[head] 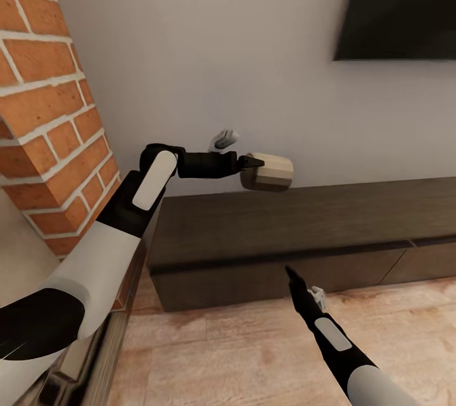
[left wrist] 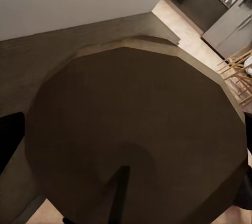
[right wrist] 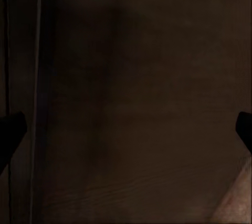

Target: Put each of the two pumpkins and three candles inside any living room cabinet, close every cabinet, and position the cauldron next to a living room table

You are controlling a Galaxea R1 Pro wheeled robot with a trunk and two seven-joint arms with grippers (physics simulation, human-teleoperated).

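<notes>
While your left arm reaches out over the cabinet (head: 297, 222), your left claw (head: 253, 163) is closed on a candle (head: 269, 172), which lies on its side in the grip, its paler flat end facing away from the claw. The candle hangs just above the cabinet's dark-brown top, near the cabinet's end by the brick fireplace (head: 50, 108), with the grey wall (head: 209, 45) right behind it. In the left wrist view the candle (left wrist: 136, 135) sits close up against the camera, with the cabinet top (left wrist: 47, 51) beyond it.

Your right claw (head: 292, 274) is lower, pointing at the cabinet's front just above the wood plank floor (head: 240, 342). In the right wrist view its two dark fingertips (right wrist: 10, 129) stand wide apart at the picture's edges, holding nothing; the dark wood of the cabinet front (right wrist: 131, 93) lies straight ahead between them, with a sliver of floor (right wrist: 236, 203) at one corner.

The cabinet's drawer fronts look shut along the stretch you can see. A black TV (head: 399, 4) hangs on the wall well above your right claw.
</notes>
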